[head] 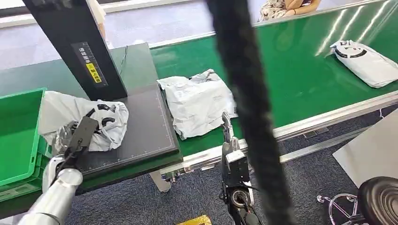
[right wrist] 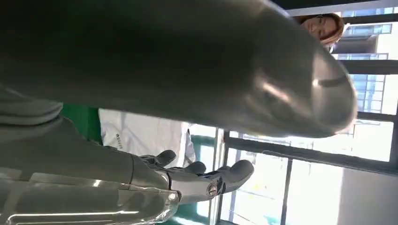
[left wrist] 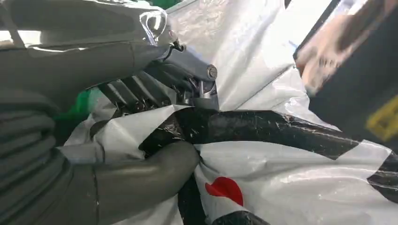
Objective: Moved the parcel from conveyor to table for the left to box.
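On the dark table (head: 141, 126), beside the green plastic crate (head: 19, 136), the left hand (head: 70, 136) pinches a fold of the white, black-printed plastic mailer parcel (head: 84, 119). Held by thin film alone, it may slip or snag the crate rim when lifted. The right hand (head: 227, 129), fingers apart and empty, hovers by a crumpled white mailer (head: 199, 101) on the green conveyor belt (head: 291, 65).

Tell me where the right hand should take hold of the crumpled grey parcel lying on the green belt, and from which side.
Probably the near edge of the crumpled grey parcel, reached from the robot's side of the belt. That edge lies flat and loose just beyond the right hand, whose fingers are apart and holding nothing, so it could pinch a fold there.
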